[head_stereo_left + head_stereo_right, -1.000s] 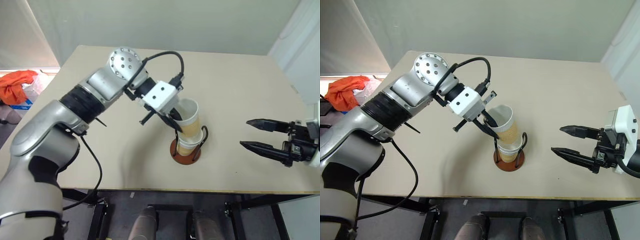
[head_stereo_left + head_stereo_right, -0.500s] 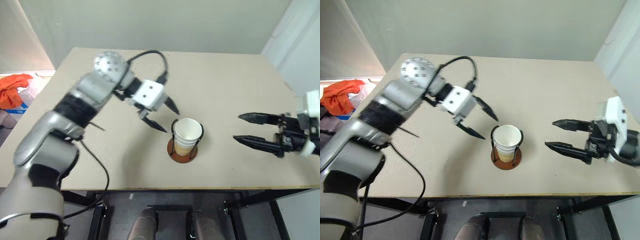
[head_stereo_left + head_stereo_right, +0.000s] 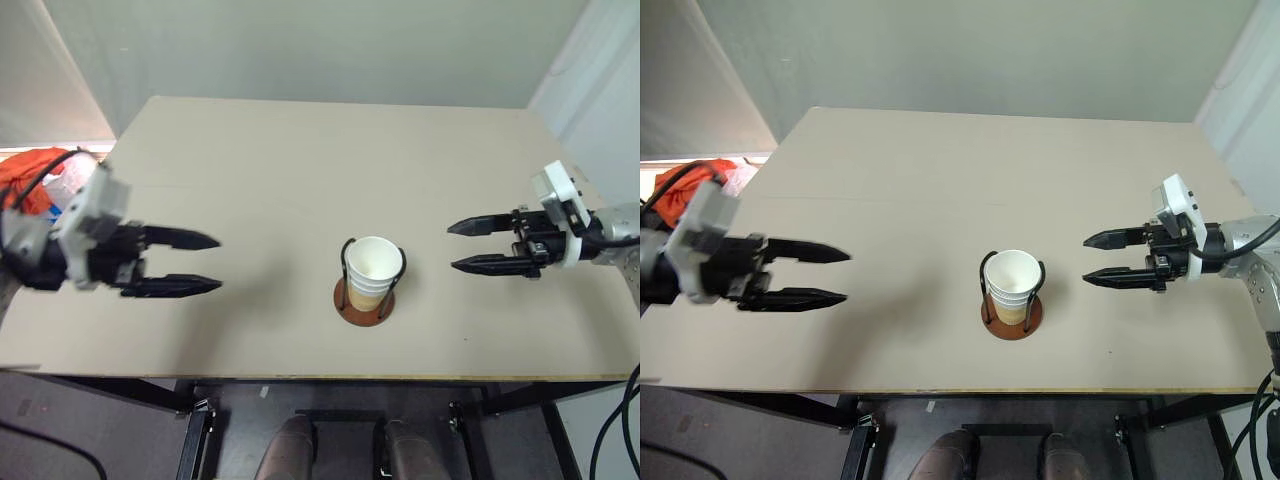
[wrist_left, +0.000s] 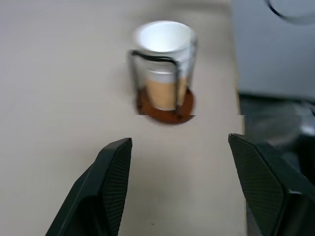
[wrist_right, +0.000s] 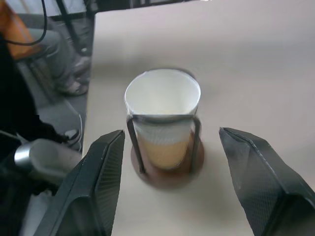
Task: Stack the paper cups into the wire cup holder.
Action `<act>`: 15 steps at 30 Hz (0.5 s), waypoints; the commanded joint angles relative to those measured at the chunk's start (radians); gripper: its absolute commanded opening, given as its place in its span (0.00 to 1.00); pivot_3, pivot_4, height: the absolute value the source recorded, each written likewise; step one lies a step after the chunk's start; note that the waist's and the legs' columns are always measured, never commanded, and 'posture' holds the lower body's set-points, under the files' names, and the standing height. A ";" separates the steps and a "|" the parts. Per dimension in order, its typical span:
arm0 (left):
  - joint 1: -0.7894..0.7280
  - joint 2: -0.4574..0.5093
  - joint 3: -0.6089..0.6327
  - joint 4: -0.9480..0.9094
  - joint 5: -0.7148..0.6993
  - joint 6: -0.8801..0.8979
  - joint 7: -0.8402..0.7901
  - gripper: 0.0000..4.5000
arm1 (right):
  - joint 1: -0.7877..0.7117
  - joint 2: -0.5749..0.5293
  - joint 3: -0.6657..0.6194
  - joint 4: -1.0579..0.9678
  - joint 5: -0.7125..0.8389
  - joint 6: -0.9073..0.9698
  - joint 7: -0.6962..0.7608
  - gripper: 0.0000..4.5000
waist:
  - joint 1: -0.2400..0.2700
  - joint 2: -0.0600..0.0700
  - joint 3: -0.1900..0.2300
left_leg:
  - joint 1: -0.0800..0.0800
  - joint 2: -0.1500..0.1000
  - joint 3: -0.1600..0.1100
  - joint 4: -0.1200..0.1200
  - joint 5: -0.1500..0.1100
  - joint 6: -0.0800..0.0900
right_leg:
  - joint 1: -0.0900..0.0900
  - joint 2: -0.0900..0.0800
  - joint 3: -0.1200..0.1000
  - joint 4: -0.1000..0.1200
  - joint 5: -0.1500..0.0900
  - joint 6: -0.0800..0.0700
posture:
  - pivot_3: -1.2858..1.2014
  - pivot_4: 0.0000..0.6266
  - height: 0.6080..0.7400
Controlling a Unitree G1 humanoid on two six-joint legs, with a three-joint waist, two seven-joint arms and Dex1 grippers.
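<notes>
The paper cups (image 3: pixel 373 268) are sitting nested one inside another in the wire cup holder (image 3: pixel 364 302), a little right of and below the centre of the left eye frame, near the front edge of the table (image 3: pixel 300 150). The top cup's white inside is facing up, and the tan sides are showing between the black wire loops. The holder's reddish-brown base is lying flat on the tabletop.

The left gripper (image 3: pixel 212 263) is hovering at the left of the frame, well apart from the cups, with its two black fingers spread and nothing between them, pointing toward the holder. The right gripper (image 3: pixel 452 246) is hovering at the right of the frame, nearer to the cups but not touching them, its fingers likewise parted and empty, pointing back toward the holder.

An orange cloth (image 3: pixel 30 170) is lying beyond the table's left edge, at the far left of the frame.
</notes>
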 commanded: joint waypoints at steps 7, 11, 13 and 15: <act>0.245 -0.026 0.377 0.008 0.058 0.062 0.010 0.76 | -0.030 -0.067 -0.061 0.219 -0.071 -0.077 0.111 0.72 | -0.007 -0.001 0.000 | 0.009 0.001 0.000 -0.010 0.007 -0.007 | 0.001 0.001 0.000 0.002 0.000 -0.011 | 0.52 0.24 1.00; 0.270 -0.034 0.412 0.002 0.074 0.069 -0.005 0.76 | -0.045 -0.062 -0.064 0.262 -0.092 -0.097 0.118 0.72 | -0.010 0.000 0.000 | 0.010 0.002 0.000 -0.015 0.009 -0.011 | 0.001 0.002 0.000 0.002 0.001 -0.013 | 0.52 0.24 1.00; 0.273 -0.040 0.413 -0.003 0.078 0.071 -0.005 0.76 | -0.046 -0.055 -0.062 0.264 -0.099 -0.100 0.119 0.72 | -0.011 0.000 0.000 | 0.010 0.002 -0.001 -0.015 0.009 -0.011 | 0.001 0.002 0.000 0.002 0.001 -0.013 | 0.52 0.24 1.00; 0.275 -0.045 0.411 -0.003 0.082 0.069 -0.005 0.76 | -0.046 -0.048 -0.062 0.261 -0.102 -0.099 0.115 0.72 | -0.013 0.000 0.000 | 0.010 0.002 -0.001 -0.015 0.009 -0.012 | 0.000 0.002 0.000 0.002 0.001 -0.013 | 0.52 0.24 1.00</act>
